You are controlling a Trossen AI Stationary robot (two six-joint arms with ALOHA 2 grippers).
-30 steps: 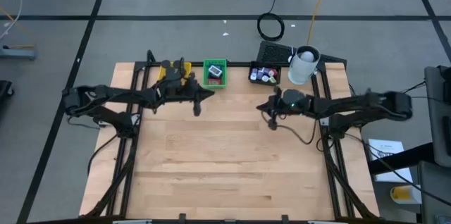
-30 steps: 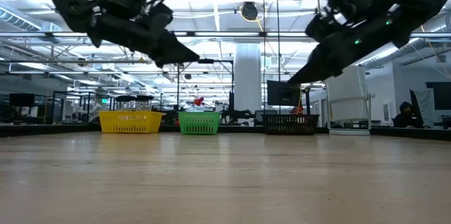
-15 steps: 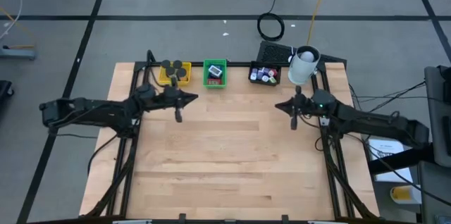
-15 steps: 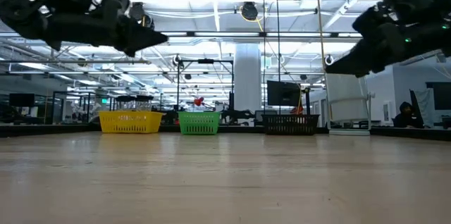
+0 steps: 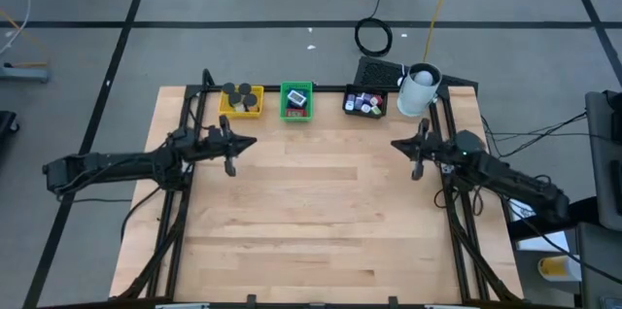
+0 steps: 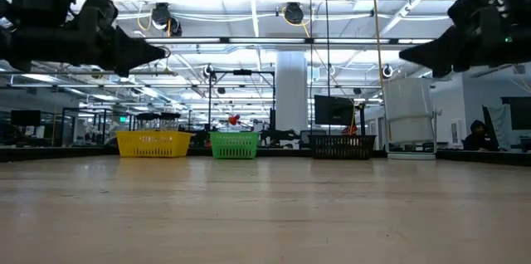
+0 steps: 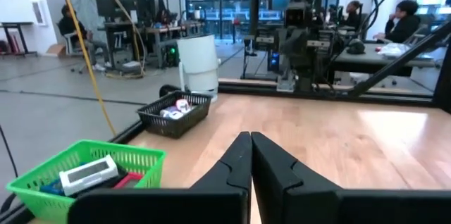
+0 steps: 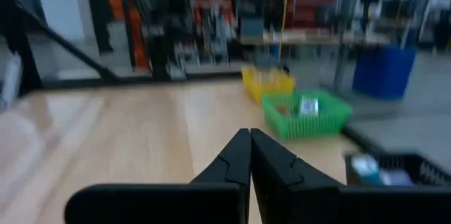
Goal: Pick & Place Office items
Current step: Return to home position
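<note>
Hovering above the bench (image 5: 311, 222), left claw (image 7: 249, 138) and right claw (image 8: 249, 134) are both pressed together, holding nothing; office items (image 5: 365, 102) lie in yellow tray (image 5: 225, 109), green tray (image 5: 285, 114) and black tray (image 5: 347, 108) at its far edge.

Your left gripper (image 7: 248, 139) draws back from just in front of the green bin (image 5: 296, 101) to well left of it. This leaves the yellow bin (image 5: 225, 107) and its black rolls (image 5: 243, 91) uncovered. Your right gripper (image 8: 249, 136) pulls farther right of the green bin. Both arms now ride higher and flatter.
</note>
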